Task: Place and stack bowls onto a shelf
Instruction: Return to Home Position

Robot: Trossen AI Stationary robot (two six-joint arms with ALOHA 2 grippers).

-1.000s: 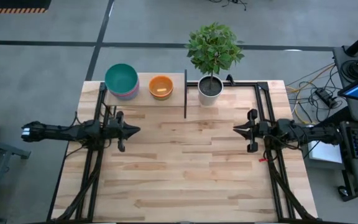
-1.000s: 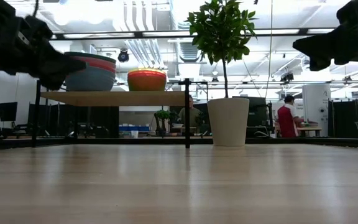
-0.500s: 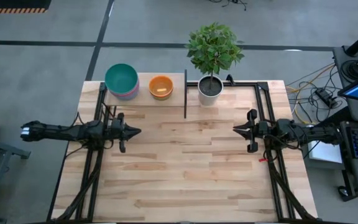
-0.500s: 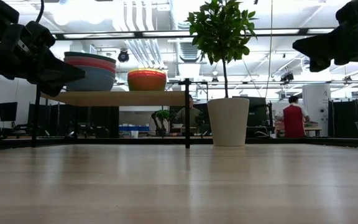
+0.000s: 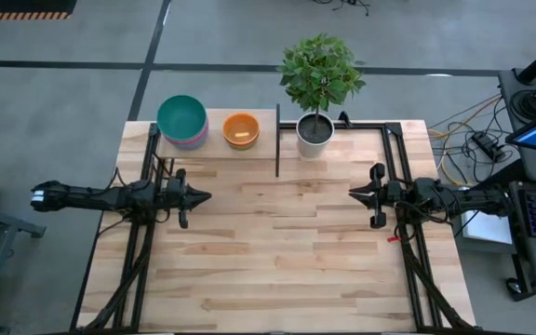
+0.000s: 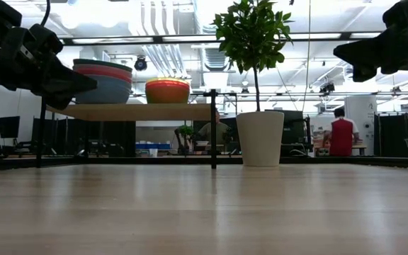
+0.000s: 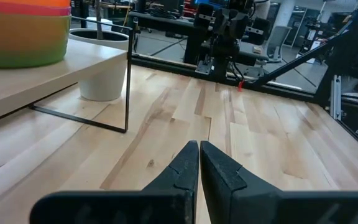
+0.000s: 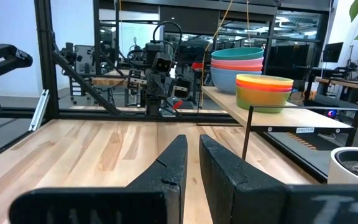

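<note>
My left gripper (image 5: 196, 195) hovers over the left side of the table (image 5: 277, 270), fingers pinched together and empty. The shelf (image 5: 214, 141) lies just beyond it toward the far edge, nearer this arm, carrying the teal-topped stack of bowls (image 5: 182, 119) and, to its right, the smaller stack (image 5: 241, 129). My right gripper (image 5: 356, 194) hangs opposite, also pinched closed on nothing, so I judge only parking remains.

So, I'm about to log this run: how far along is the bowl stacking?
Done: a big stack and a small stack sit on the shelf; no bowl shows off it. In hand: nothing, the left gripper and right gripper hang empty over the table. Left: likely only the return home.
</note>
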